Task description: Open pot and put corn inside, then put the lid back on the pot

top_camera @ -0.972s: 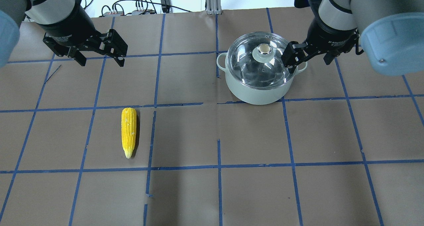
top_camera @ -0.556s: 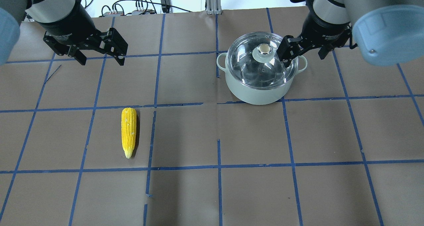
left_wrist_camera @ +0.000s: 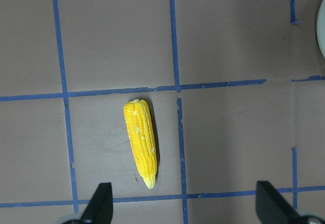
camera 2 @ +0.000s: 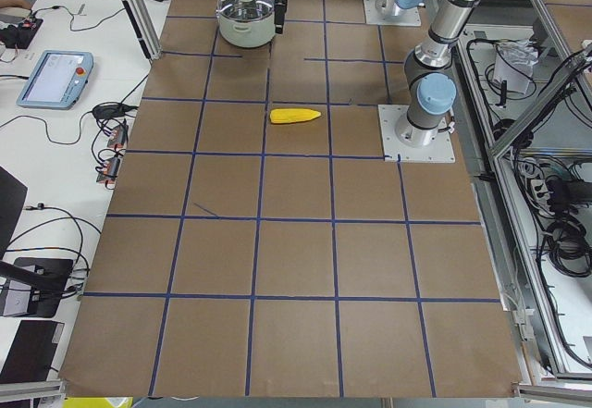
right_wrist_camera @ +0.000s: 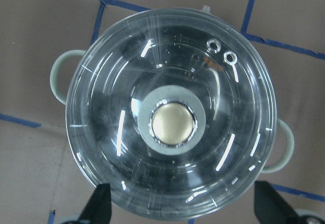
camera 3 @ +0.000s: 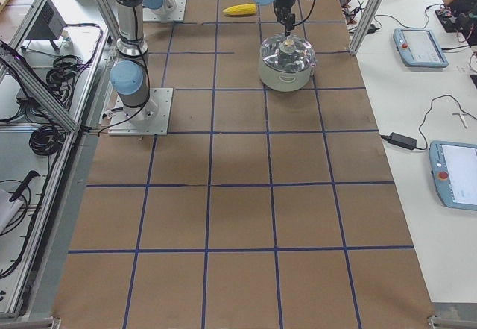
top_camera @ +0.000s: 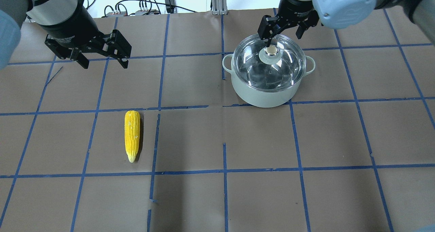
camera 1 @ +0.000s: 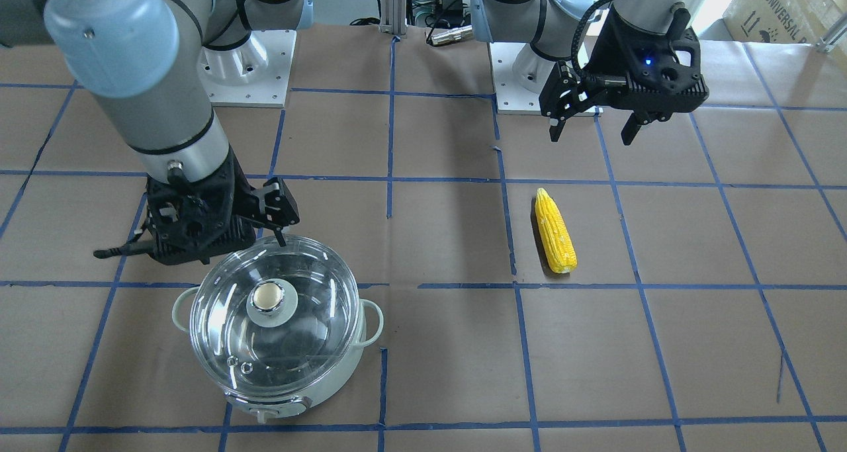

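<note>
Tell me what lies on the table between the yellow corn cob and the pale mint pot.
Only bare brown paper with blue tape lines separates the yellow corn cob from the pale mint pot, as the overhead view shows.

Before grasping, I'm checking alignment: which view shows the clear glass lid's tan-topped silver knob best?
Right wrist-mounted: the tan-topped silver knob sits central, seen straight down. Overhead and front-facing show it smaller; side views, tiny; left wrist, nothing.
</note>
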`<state>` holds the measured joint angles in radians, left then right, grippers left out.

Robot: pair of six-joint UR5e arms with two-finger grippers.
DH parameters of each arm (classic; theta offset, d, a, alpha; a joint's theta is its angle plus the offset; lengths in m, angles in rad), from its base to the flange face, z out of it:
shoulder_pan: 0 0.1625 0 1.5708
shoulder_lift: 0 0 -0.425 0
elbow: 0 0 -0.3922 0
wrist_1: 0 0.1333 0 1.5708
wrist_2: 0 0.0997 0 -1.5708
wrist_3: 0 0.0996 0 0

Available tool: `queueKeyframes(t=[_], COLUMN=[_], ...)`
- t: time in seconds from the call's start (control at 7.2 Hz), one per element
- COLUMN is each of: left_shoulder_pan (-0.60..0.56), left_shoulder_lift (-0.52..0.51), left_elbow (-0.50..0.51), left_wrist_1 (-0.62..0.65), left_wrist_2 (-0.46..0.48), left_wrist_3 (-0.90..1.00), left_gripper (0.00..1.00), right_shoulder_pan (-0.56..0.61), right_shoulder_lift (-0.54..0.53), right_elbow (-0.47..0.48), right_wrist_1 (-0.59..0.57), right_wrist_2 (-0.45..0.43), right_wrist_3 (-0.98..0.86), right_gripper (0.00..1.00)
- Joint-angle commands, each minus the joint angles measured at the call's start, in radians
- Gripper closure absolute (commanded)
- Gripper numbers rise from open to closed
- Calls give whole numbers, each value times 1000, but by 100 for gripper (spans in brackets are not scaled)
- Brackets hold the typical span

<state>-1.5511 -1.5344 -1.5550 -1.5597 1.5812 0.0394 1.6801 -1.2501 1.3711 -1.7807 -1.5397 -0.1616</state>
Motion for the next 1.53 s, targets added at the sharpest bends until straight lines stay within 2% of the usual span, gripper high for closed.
queueKeyframes(t=[0.0,0.42,0.83,1.39], left_shoulder_pan=[0,2,5,6], left_shoulder_lift=[-1,-7,-10,-12], left_elbow=[-10,-13,-11,-11], left_wrist_1=[-2,-2,0,-2], left_wrist_2=[3,6,8,-6], left_wrist_3=[-33,-21,-18,-19], left_gripper=[0,0,0,0], right_shoulder_pan=[16,0,12,12], right_shoulder_lift=[121,143,143,135], right_elbow=[-70,-21,-18,-18], right_wrist_1=[-29,-57,-55,-42], right_wrist_2=[1,0,-5,-10], right_wrist_3=[-2,-6,-1,-1], right_gripper=[4,9,14,40])
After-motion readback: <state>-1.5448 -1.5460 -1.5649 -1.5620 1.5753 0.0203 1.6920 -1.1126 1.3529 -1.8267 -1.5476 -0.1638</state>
